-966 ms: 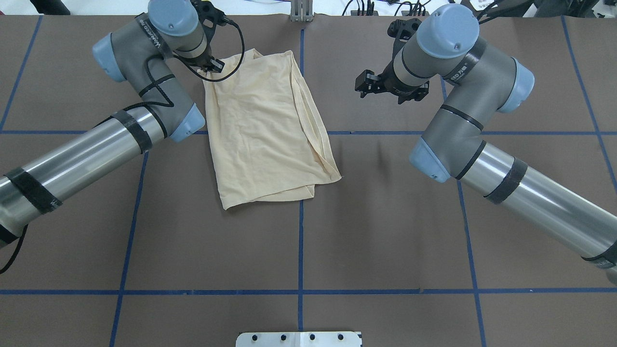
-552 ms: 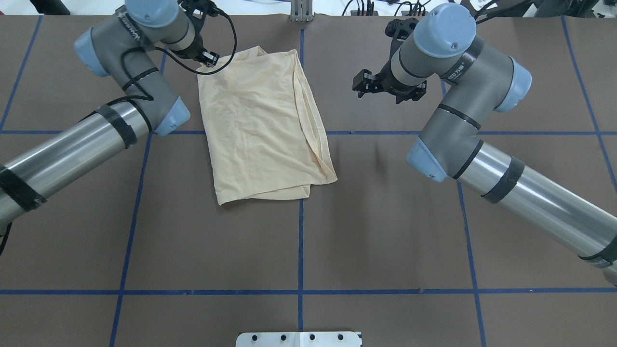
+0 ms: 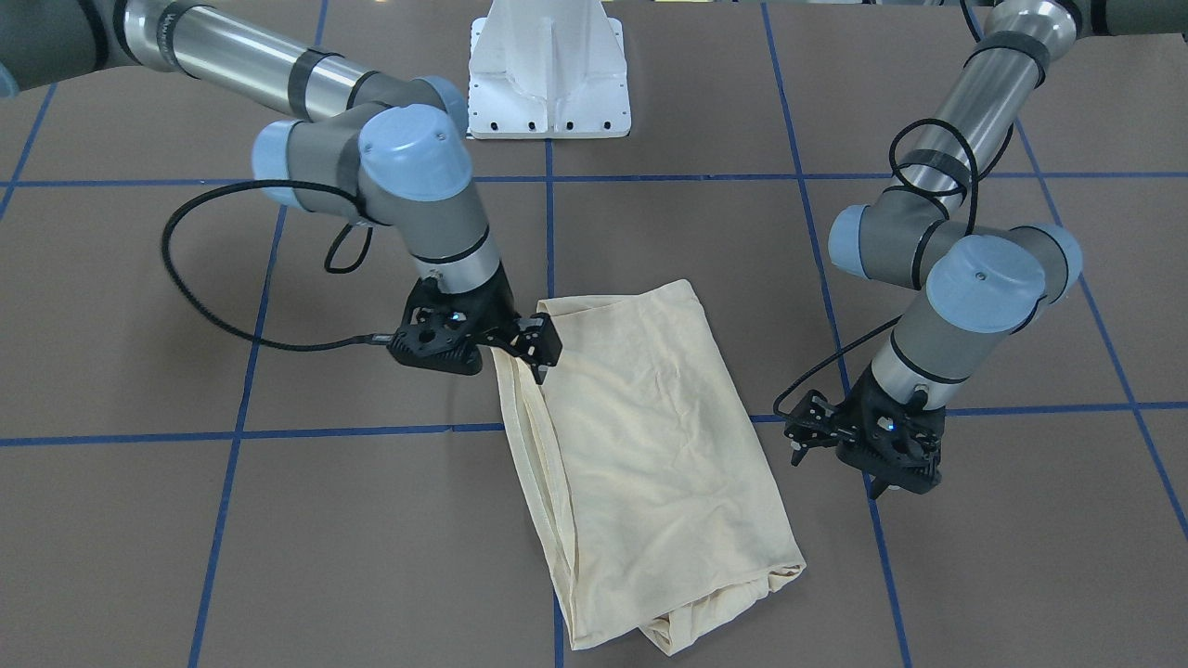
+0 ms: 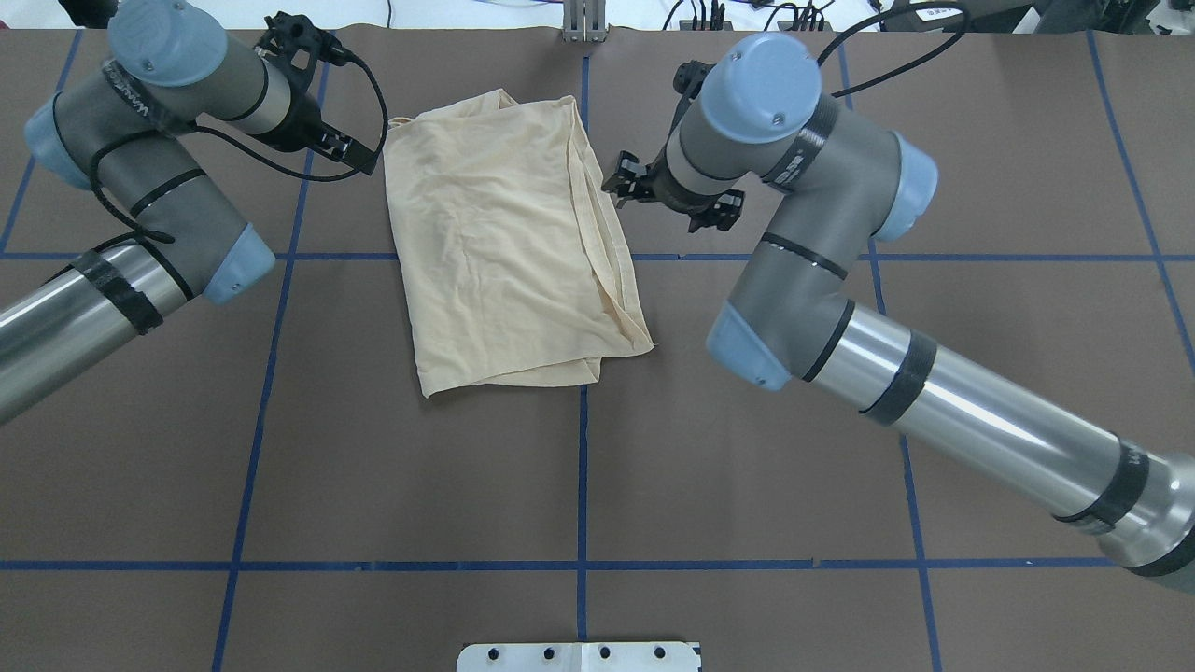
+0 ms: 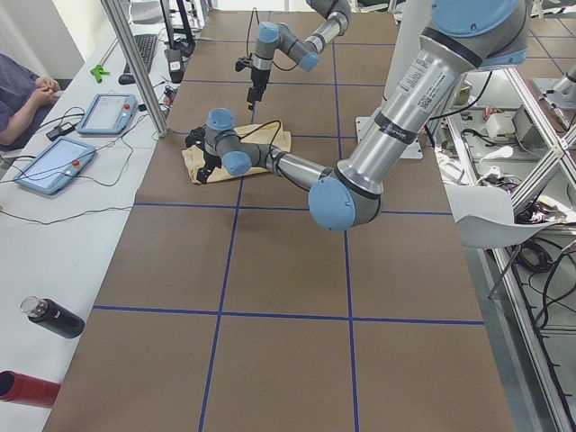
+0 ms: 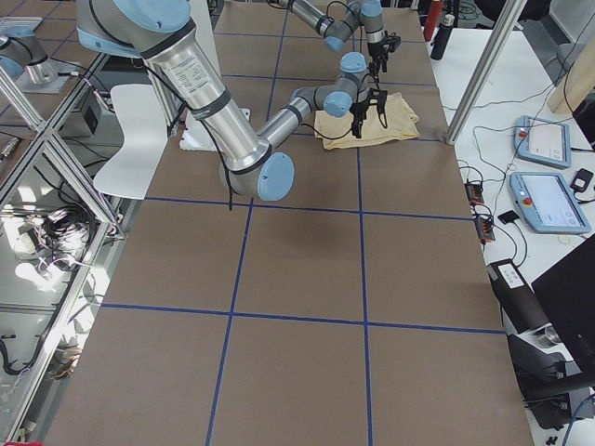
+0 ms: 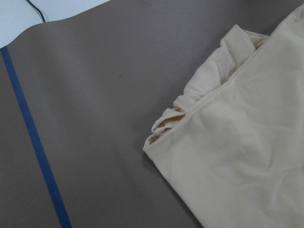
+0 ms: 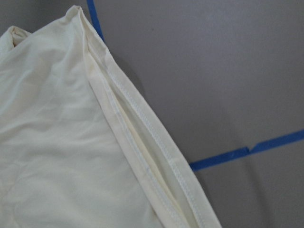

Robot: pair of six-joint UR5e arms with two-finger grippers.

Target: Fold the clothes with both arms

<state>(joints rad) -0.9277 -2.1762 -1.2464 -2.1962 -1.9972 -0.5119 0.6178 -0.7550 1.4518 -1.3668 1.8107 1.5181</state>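
Lying folded into a rectangle, the shirt (image 4: 504, 243) likely needs one more fold; left tool (image 4: 347, 154) and right tool (image 4: 621, 182) hold nothing, both wide open.

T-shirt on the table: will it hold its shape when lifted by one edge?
Probably not: the T-shirt looks thin and wrinkled, so it should droop and feel light. Its loosely stacked hems may slide apart.
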